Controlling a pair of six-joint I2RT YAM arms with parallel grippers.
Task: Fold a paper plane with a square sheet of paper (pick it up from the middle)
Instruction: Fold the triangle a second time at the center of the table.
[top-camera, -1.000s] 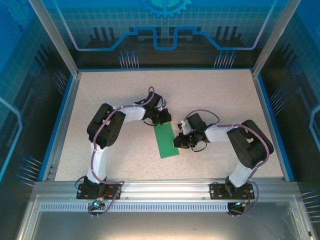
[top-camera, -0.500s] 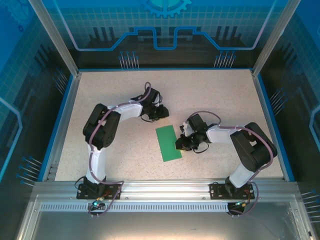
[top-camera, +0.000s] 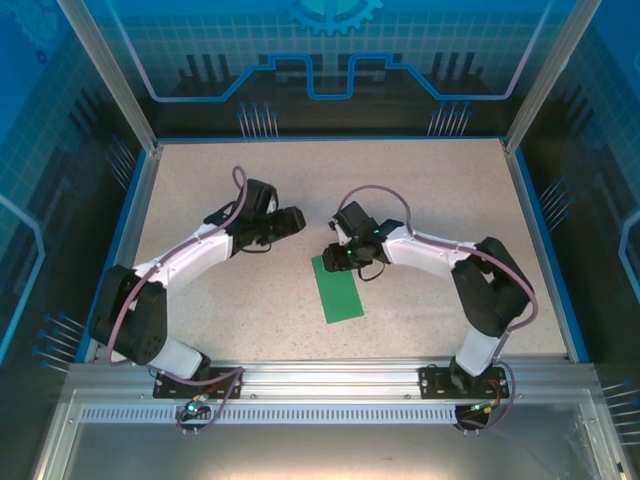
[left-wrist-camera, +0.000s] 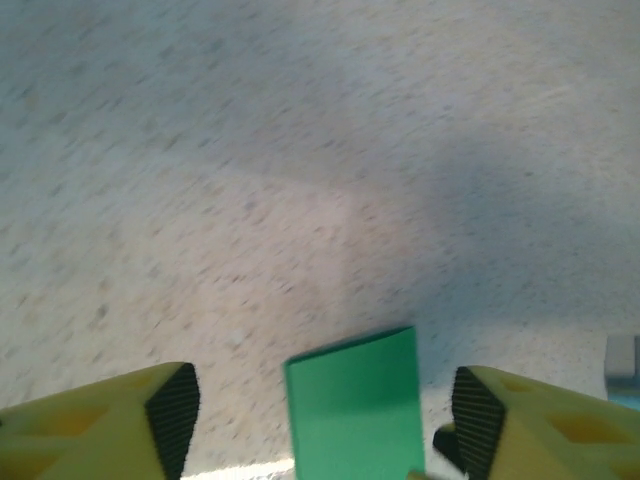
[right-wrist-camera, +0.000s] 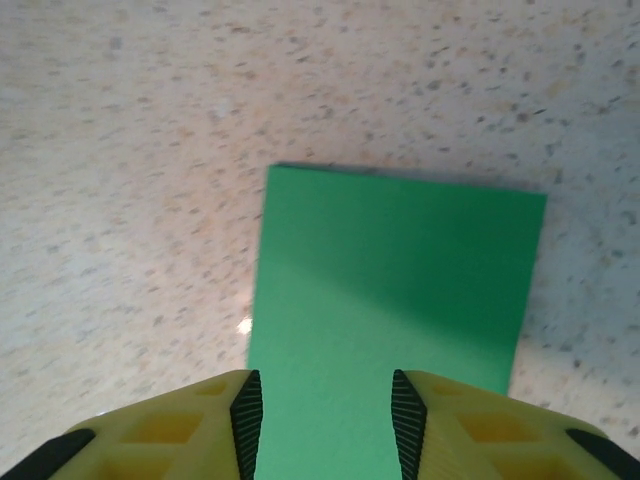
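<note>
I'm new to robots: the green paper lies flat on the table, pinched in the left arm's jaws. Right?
Not pinched: the paper lies flat on the table, but the left jaws stand open, apart from it, as the top view shows.

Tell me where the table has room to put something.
Free: the far strip of the speckled beige table beyond both arms; the near patch between left arm and folded green paper sheet. Crowded: the sheet's far end, near left gripper and right gripper.

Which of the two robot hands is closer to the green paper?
The right fingers: they hang directly over the far end of the paper, with green showing between them. The left fingers hang over bare table, off to the paper's far left.
</note>
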